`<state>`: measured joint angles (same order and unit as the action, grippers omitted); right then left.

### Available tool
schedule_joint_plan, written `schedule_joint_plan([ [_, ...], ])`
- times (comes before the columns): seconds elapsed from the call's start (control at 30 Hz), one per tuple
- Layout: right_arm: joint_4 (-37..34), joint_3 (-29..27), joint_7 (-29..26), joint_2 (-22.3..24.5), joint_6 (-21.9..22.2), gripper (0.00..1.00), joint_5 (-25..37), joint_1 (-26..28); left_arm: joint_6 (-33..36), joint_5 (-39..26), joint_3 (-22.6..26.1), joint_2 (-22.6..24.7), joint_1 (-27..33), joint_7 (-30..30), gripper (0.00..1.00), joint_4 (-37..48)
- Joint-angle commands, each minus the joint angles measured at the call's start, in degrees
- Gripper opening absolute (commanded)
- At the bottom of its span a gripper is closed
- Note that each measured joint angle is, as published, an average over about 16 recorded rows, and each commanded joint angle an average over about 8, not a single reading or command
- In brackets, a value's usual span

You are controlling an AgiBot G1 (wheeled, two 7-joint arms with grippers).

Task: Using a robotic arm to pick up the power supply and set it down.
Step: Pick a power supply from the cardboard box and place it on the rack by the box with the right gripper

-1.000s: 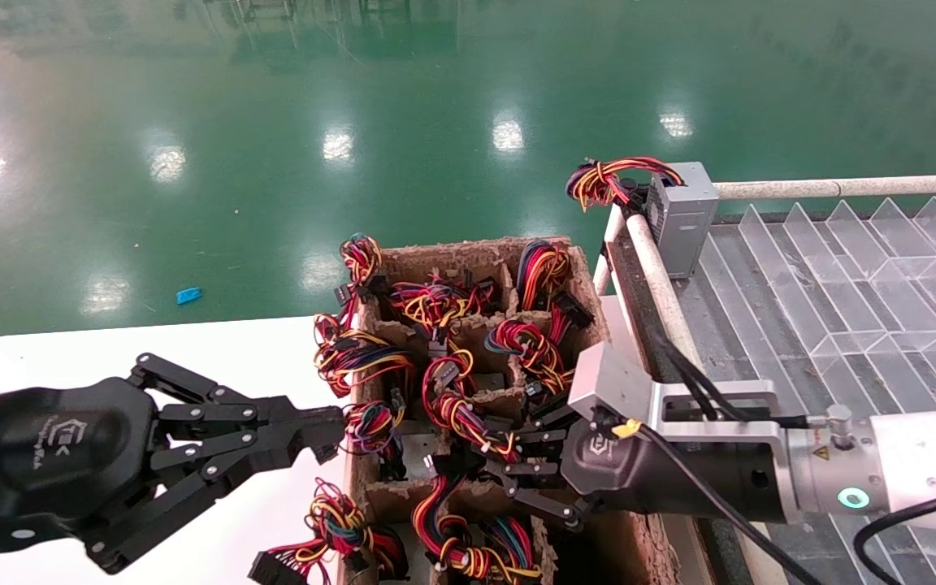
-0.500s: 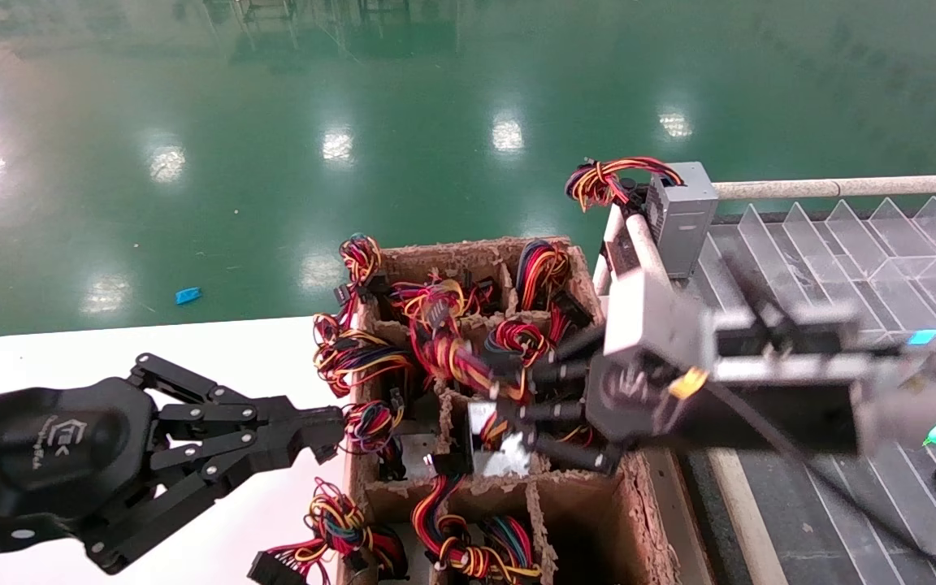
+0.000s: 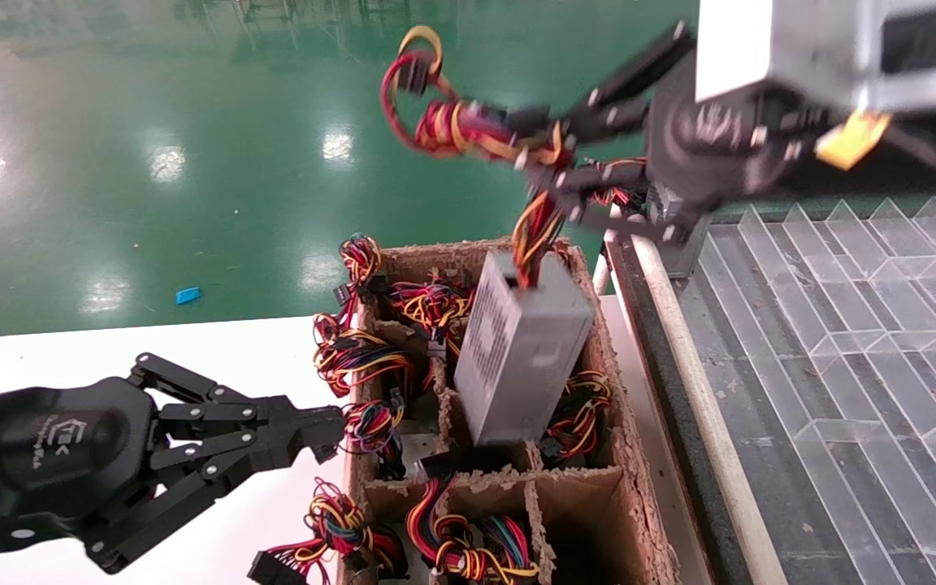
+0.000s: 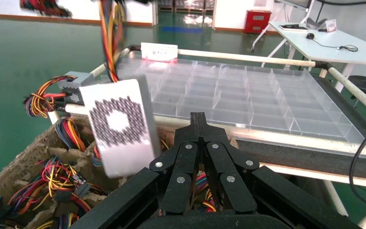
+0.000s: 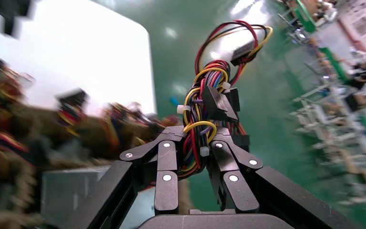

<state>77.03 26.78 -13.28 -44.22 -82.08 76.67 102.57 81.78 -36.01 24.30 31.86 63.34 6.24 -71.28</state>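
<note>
The power supply (image 3: 521, 357), a silver-grey box with a vented side, hangs tilted over the middle of the cardboard box (image 3: 634, 463). Its red, yellow and black wire bundle (image 3: 476, 130) runs up into my right gripper (image 3: 553, 175), which is high at the top right and shut on the wires. In the right wrist view the fingers (image 5: 167, 162) pinch the bundle (image 5: 209, 86), and the grey casing (image 5: 71, 191) hangs below. My left gripper (image 3: 326, 431) is parked shut at the lower left, beside the box. From the left wrist view the power supply (image 4: 119, 126) hangs just beyond that gripper (image 4: 198, 117).
The cardboard box has several compartments stuffed with coloured wire bundles (image 3: 358, 357). A clear tray with dividers (image 3: 842, 325) lies to the right behind a white rail (image 3: 679, 349). Another power supply (image 4: 74, 90) sits at the tray's far left corner. A white table (image 3: 110, 349) is under the left arm.
My right gripper rose from the box's middle compartment to the top right, pulling the wire bundle up and lifting the power supply out of the box. The left arm stayed still.
</note>
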Motion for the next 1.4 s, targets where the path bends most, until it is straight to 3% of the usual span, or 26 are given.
schedule_joint_plan([
  [0.03, -0.1, 0.2, 0.7, -0.2, -0.3, 0.00, 1.8, 2.8, 0.0, 0.0, 0.0, 0.0, 0.0, 0.0, 0.00, 0.0],
  [0.77, -12.6, 1.8, 12.6, -1.1, 4.4, 0.00, 14.6, 10.0, 0.0, 0.0, 0.0, 0.0, 0.0, 0.0, 0.00, 0.0],
  [1.4, -21.1, 3.3, 18.3, -1.0, 8.0, 0.00, 20.0, 9.6, 0.0, 0.0, 0.0, 0.0, 0.0, 0.0, 0.00, 0.0],
])
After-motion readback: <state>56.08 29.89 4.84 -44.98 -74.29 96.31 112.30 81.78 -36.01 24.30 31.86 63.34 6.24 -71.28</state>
